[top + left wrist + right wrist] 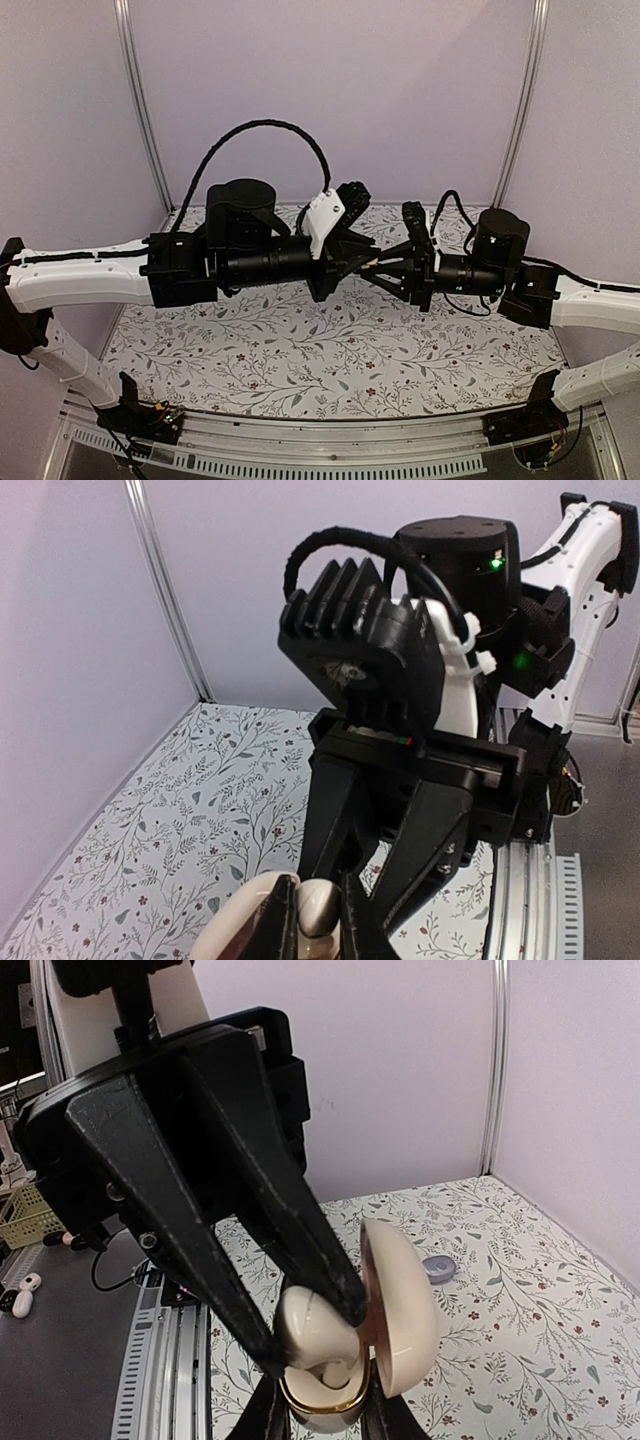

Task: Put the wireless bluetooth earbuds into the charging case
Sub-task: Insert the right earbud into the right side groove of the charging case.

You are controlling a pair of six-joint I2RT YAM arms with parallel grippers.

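While walls (400, 90) lilac, tabletop (300, 350) floral.

No text, label, brand, number or sign can be read on any surface in the three views.
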